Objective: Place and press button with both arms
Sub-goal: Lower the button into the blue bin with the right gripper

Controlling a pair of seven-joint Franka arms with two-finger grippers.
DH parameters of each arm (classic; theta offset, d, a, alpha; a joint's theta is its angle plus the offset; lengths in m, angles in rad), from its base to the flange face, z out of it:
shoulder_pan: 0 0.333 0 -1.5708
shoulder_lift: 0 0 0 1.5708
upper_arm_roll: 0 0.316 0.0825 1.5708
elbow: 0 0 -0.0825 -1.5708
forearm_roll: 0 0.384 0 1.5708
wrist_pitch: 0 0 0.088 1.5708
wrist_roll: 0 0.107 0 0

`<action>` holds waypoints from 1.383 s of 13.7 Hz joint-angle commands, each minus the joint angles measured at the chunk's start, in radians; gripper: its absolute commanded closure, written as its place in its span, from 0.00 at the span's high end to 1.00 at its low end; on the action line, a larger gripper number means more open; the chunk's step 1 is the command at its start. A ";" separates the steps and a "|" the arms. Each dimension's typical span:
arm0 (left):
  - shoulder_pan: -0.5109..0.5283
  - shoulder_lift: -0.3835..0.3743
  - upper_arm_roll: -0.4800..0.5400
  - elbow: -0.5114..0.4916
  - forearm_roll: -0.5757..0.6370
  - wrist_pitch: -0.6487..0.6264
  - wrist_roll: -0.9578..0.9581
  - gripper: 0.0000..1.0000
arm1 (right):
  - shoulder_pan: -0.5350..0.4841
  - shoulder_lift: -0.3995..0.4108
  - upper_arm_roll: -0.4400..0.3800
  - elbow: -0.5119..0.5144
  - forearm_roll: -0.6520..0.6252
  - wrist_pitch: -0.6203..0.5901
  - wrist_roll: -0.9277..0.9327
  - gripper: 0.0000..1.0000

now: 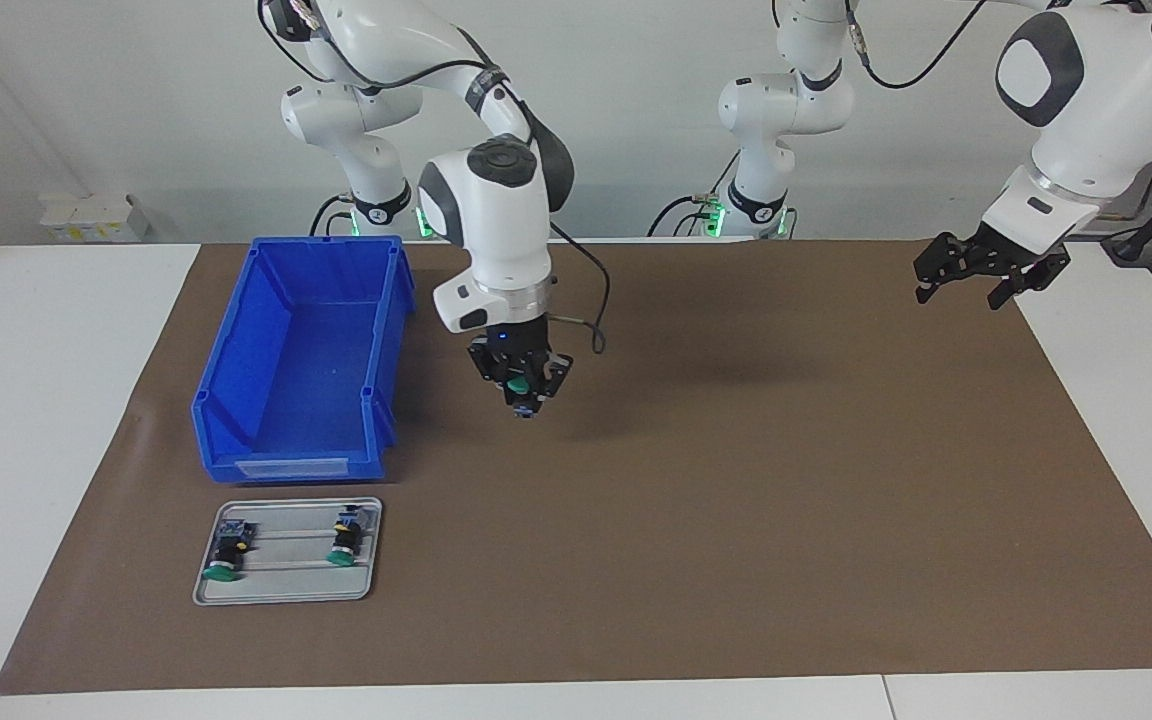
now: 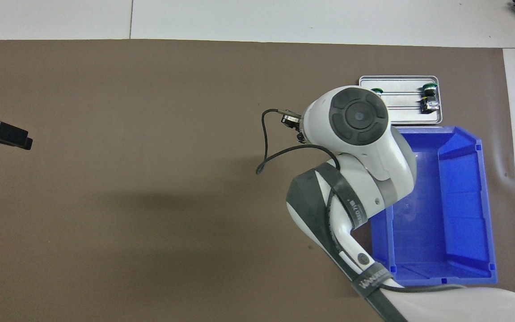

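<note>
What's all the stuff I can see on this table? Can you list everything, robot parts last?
Mat: one, brown, covering most of the white table.
Bin: one, blue, on the mat toward the right arm's end.
Tray: one, silver-grey, beside the bin, farther from the robots.
Buttons on the tray: two, green caps with black bodies, lying side by side.
Held button: one, green cap, in the right gripper, up over the mat.
Right gripper: one, black, shut on the held button, beside the bin.
Left gripper: one, black, open, waiting over the mat's edge at the left arm's end.
</note>
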 commanded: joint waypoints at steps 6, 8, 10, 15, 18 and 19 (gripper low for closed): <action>-0.011 -0.028 0.000 -0.038 0.021 0.014 0.007 0.99 | -0.267 -0.049 0.015 -0.049 0.023 -0.032 -0.456 0.00; -0.011 -0.032 -0.001 -0.041 0.021 0.005 0.008 0.99 | -0.313 -0.044 0.015 -0.058 0.034 -0.032 -0.539 0.00; -0.010 -0.037 0.000 -0.054 0.021 0.005 0.008 0.99 | -0.351 -0.033 0.015 -0.064 0.034 -0.026 -0.572 0.00; -0.008 -0.054 0.000 -0.090 0.021 0.005 0.008 0.99 | -0.402 -0.062 0.015 -0.179 0.071 -0.016 -0.592 0.00; -0.005 -0.069 0.000 -0.111 0.021 0.005 0.005 0.99 | -0.427 -0.098 0.013 -0.308 0.082 0.056 -0.624 0.00; -0.005 -0.069 0.000 -0.111 0.021 0.005 0.005 0.99 | -0.434 -0.101 0.013 -0.343 0.082 0.098 -0.641 0.00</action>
